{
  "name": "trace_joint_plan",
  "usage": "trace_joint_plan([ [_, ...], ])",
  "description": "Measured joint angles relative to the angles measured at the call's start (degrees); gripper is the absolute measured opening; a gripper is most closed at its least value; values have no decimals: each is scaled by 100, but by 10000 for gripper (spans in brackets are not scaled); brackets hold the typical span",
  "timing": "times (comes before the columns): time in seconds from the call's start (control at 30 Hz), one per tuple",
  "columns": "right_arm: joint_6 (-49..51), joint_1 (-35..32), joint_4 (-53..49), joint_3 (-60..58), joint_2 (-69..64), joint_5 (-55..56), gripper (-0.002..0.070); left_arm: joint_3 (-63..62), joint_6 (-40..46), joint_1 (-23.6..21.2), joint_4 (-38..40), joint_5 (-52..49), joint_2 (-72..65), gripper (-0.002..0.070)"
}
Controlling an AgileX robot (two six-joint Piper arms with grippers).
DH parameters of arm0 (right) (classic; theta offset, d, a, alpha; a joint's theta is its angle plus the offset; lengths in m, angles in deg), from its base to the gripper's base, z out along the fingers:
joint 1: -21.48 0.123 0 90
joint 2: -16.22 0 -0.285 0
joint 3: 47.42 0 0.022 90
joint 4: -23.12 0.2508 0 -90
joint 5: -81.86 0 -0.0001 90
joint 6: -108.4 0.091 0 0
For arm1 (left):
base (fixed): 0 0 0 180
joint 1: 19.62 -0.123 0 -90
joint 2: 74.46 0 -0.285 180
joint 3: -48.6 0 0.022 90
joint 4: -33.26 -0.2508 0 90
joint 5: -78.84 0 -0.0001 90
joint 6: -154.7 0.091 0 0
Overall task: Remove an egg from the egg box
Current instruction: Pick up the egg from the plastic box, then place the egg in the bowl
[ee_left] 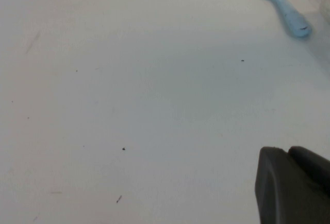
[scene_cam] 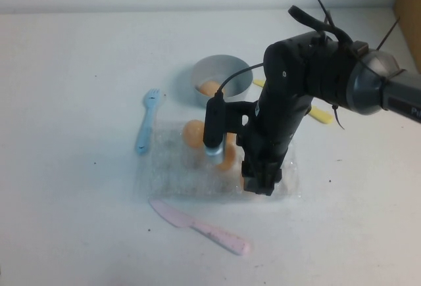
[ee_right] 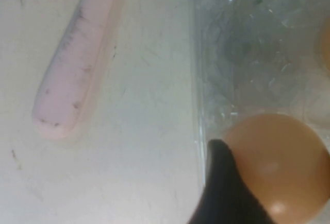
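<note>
The clear plastic egg box (scene_cam: 171, 174) lies at the table's middle; it also shows in the right wrist view (ee_right: 247, 54). My right gripper (scene_cam: 260, 182) hangs over the box's front right corner. In its wrist view a dark finger (ee_right: 221, 193) presses against an orange-tan egg (ee_right: 278, 167), held just above the box's edge. Three more eggs (scene_cam: 193, 132) sit in the box's cups, two partly hidden by the arm (scene_cam: 227, 160). My left gripper (ee_left: 290, 154) is out of the high view; it hovers shut and empty over bare table.
A grey-blue bowl (scene_cam: 220, 69) with an egg (scene_cam: 209, 89) stands behind the box. A blue fork (scene_cam: 146, 128) lies left of it, a pink knife (scene_cam: 200, 227) in front, a yellow utensil (scene_cam: 321, 115) to the right. A cardboard box (scene_cam: 409, 3) is at the back right.
</note>
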Motion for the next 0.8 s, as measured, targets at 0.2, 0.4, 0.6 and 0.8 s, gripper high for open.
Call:
trace_joint_plan([
  [0.2,38,0,-173,-9,308,-56,354,0,0,0,0,0,0,-4],
  [0.4,38,0,-272,-9,711,-127,353,0,0,0,0,0,0,-4],
  [0.6,1252,0,-670,206,889,802,352,0,0,0,0,0,0,-4],
  [0.8,2974,-25,-1736,1060,375,1594,352,0,0,0,0,0,0,-4],
])
